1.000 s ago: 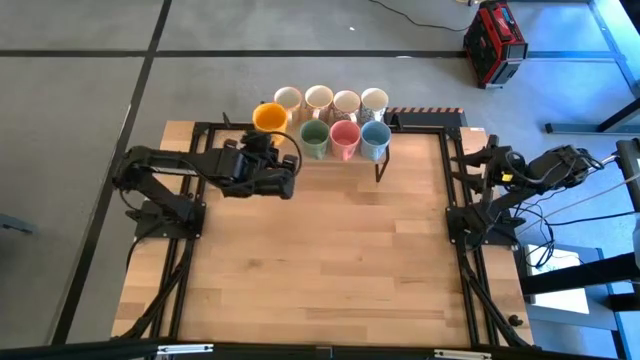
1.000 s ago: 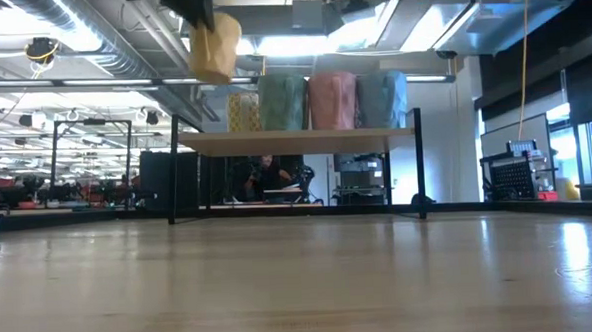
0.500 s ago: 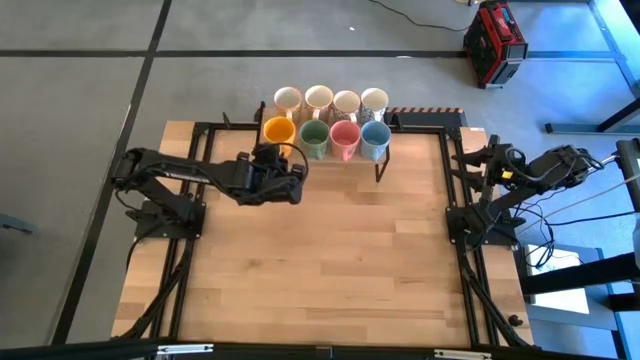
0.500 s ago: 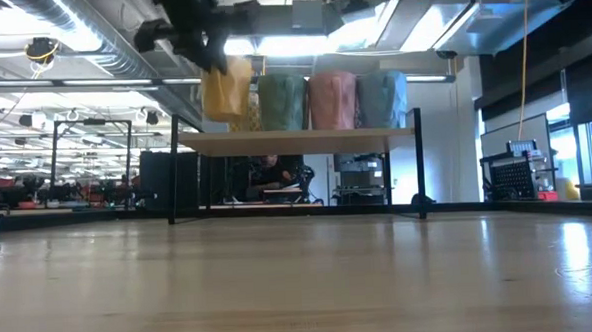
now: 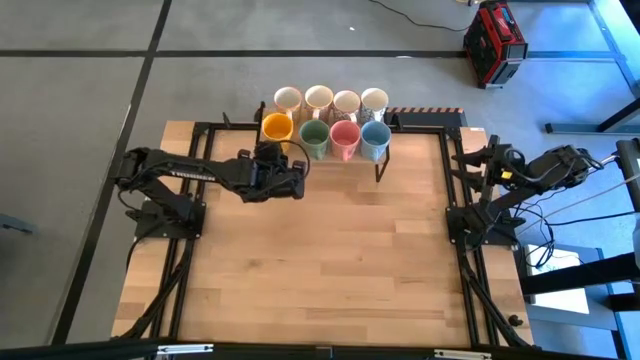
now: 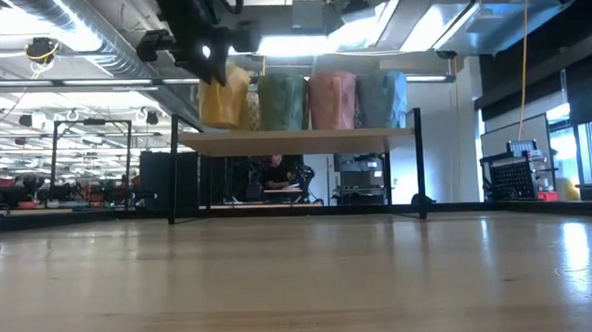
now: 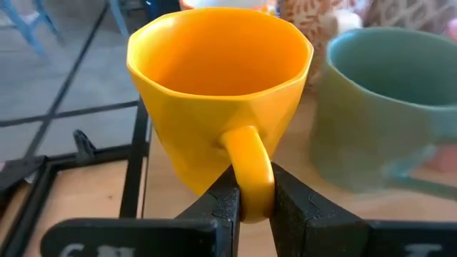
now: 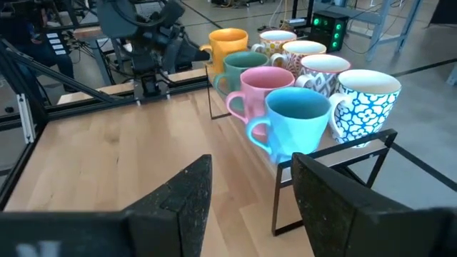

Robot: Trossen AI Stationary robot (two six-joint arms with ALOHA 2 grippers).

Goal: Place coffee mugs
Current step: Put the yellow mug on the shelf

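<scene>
Orange-yellow mug (image 5: 276, 128) is the last to reach the raised shelf (image 6: 295, 138) at the far edge of the tabletop (image 5: 330, 250). Seven mugs stand there in two rows: four cream or patterned ones behind, with the green mug (image 5: 314, 135), pink mug (image 5: 344, 134) and blue mug (image 5: 375, 134) in front. The orange-yellow one hangs at the left end of the front row, just beside the green; its base is still above the shelf. By the look of it, only the lowering, release and withdrawal remain.

Left gripper (image 7: 250, 203) reaches out low and level toward the shelf, its jaws narrow and pinching the mug's handle. Right gripper (image 8: 246, 193) waits folded back at the right edge of the tabletop, jaws apart and holding nothing.
</scene>
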